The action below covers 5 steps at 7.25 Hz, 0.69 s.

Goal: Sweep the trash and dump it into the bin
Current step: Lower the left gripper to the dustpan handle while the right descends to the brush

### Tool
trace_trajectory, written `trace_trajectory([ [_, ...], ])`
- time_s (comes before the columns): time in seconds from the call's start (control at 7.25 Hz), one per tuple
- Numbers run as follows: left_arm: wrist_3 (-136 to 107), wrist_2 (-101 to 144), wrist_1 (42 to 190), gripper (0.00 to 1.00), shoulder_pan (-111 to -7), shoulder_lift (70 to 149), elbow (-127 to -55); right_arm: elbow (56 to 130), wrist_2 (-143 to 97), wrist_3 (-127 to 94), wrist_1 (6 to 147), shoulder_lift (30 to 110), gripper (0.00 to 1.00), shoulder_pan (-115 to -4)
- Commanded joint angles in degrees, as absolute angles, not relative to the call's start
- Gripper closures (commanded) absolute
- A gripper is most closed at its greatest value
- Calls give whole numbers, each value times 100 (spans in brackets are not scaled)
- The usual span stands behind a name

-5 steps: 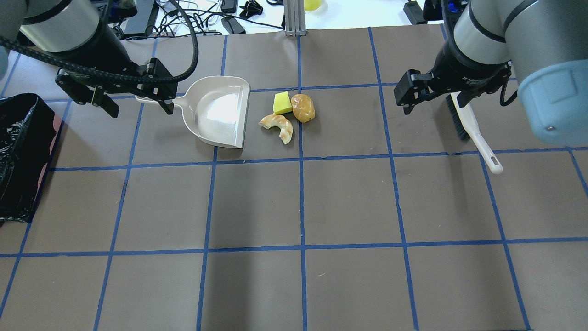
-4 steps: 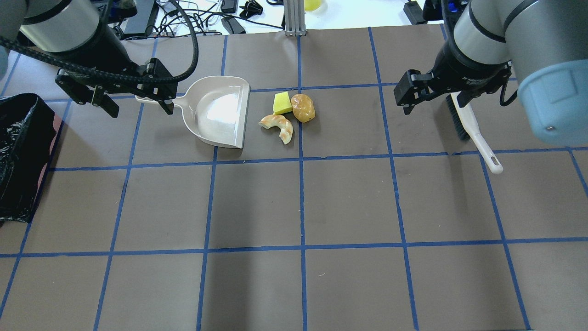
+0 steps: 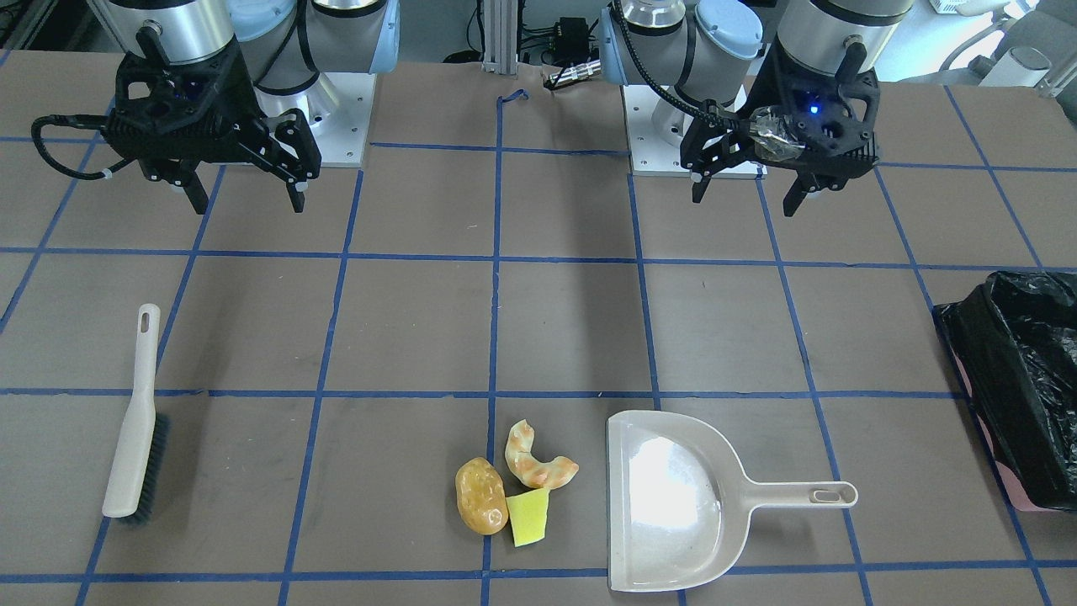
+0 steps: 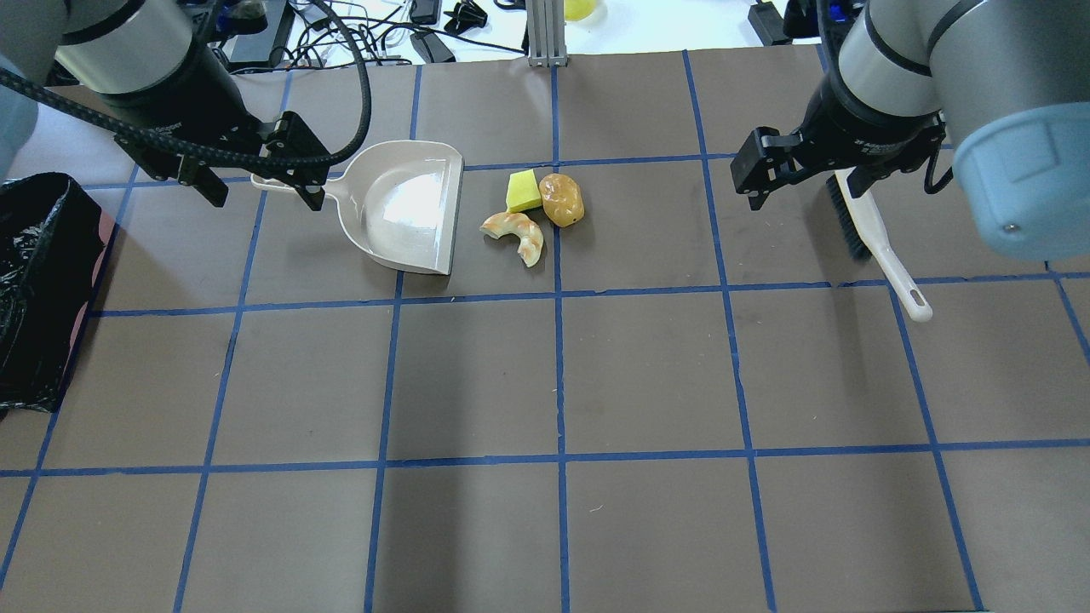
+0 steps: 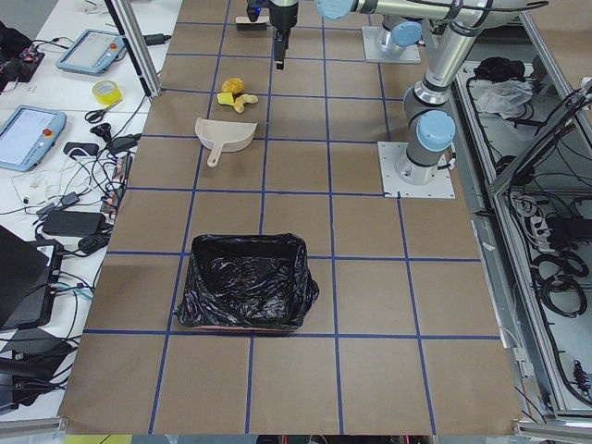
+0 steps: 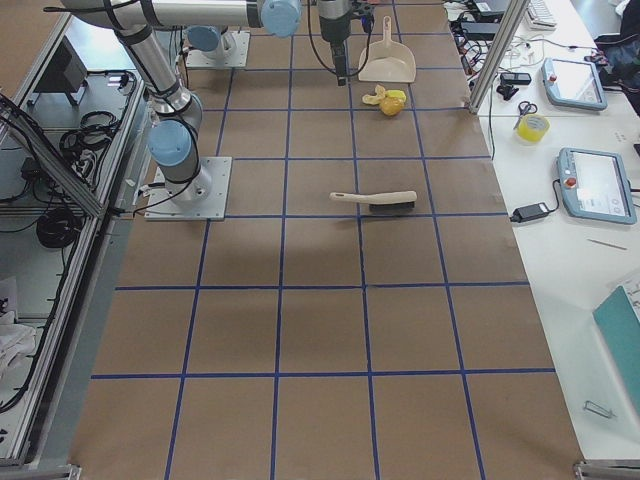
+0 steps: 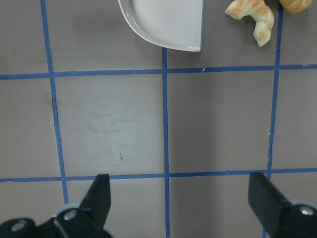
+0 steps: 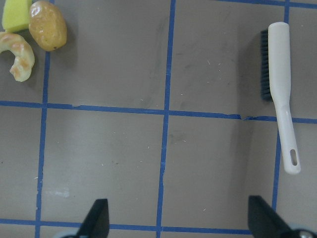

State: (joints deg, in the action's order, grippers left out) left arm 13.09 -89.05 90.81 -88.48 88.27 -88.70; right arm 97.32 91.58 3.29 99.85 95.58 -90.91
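The trash lies together on the table: a glossy orange-brown lump (image 4: 562,200), a curved croissant-like piece (image 4: 516,235) and a yellow sponge wedge (image 4: 523,190). They also show in the front view: the lump (image 3: 480,496), the croissant piece (image 3: 538,459) and the wedge (image 3: 528,516). A beige dustpan (image 4: 409,213) lies just left of them, its mouth toward them. The black-lined bin (image 4: 38,281) stands at the table's left edge. My left gripper (image 4: 264,197) is open and empty, high above the table near the dustpan's handle. My right gripper (image 3: 248,205) is open and empty, high near the brush (image 4: 877,238).
The white-handled brush (image 3: 135,421) lies flat on the table's right side, bristles facing the trash. The table (image 4: 647,375) is brown with a grid of blue tape. Cables and devices lie beyond its far edge (image 4: 409,34). The bin (image 5: 245,291) shows pink at its base.
Both arms have shifted slightly; the left gripper has edged a little toward the far side. Both grippers stay open. The trash, dustpan and brush have not moved.
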Motion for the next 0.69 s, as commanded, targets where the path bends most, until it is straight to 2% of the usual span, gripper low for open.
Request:
trace_trajectory([
  [0.0, 3137, -8860, 8765, 0, -8589, 9069, -8964, 9765, 9211, 378, 9976, 9475, 0, -8844],
  [0.28, 5168, -8842, 8142, 0, -8150, 9403, -9262, 9782, 9202, 1645, 9993, 9195, 0, -8055],
  [0.55, 7329, -8903, 7307, 0, -7928, 9903, -9299, 9826, 9698, 2334, 10211, 8844, 0, -7762],
])
